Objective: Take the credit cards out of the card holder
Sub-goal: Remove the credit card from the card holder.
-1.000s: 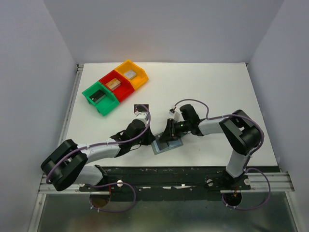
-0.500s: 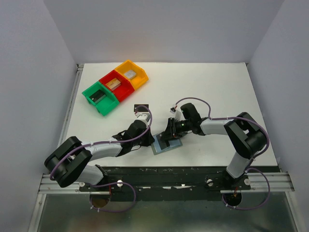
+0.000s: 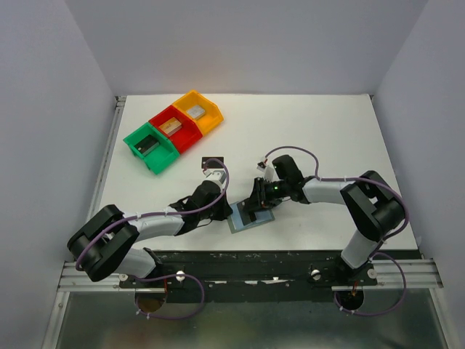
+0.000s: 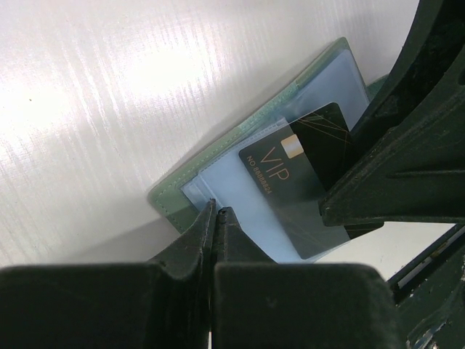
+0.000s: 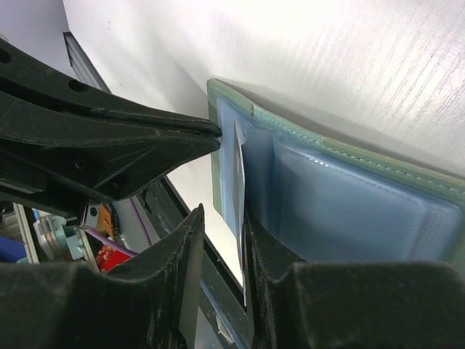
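Black VIP card [image 4: 301,171] between right gripper's open fingers, left gripper [image 4: 216,218] clamping card holder [image 4: 218,156] edge

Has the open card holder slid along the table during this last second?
No. The card holder lies at the same spot by the table's near edge, at the same distance from the green bin.

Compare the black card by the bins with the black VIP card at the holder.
The loose black card lies flat and free on the table; the VIP card sits at the open card holder, between the right gripper's open fingers. Only the VIP card shows readable gold lettering. Both are black.
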Controlling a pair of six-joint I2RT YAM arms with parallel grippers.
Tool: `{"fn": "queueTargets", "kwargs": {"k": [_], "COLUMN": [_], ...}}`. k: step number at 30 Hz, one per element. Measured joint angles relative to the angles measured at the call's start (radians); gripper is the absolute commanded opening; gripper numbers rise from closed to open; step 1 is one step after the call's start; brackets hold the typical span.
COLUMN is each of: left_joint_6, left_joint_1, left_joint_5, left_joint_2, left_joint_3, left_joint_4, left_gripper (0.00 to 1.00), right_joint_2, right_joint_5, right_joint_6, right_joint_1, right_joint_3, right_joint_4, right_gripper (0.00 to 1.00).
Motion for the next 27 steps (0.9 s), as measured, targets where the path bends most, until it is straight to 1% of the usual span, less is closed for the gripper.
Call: {"fn": "queueTargets", "kwargs": {"k": [19,27], "left_joint_6": [-0.003,-0.003], "left_joint_1": [0.0,0.0], "left_joint_5": [-0.001,-0.002], "left_joint_2": [0.0,0.0], "left_joint_3": [0.0,0.0], "left_joint_4": [-0.002,-0.007], "left_gripper": [0.0,0.0], "right_joint_2": [-0.044,-0.056], "right_joint_5": [0.03,0.04], "right_joint_6": [-0.027,-0.04], "right_joint_1": [0.0,0.0], "right_joint_3": [0.001,0.003], "right_joint_4": [-0.053,-0.076], "right_gripper": [0.33,0.31]}}
